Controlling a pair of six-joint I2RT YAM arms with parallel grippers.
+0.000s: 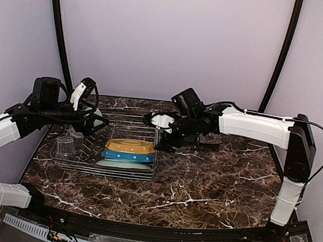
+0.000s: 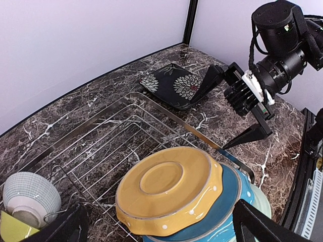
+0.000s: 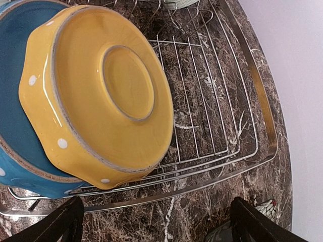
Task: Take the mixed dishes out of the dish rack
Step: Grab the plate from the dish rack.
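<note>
Right hand (image 3: pixel 156 222), spread wide, hovers above the yellow plate (image 3: pixel 101 91); left hand (image 2: pixel 161 224) likewise wide.

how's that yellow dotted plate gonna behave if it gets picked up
Probably stiff and fairly heavy: the yellow plate looks like thick glazed ceramic. Its glossy surface may be slippery. It lies upside down, tilted on the blue plate, so a push could slide it off.

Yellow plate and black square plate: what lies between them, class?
The left wrist view shows only bare dish rack wires and its rim, then a strip of table, between the yellow plate and the black square plate.
</note>
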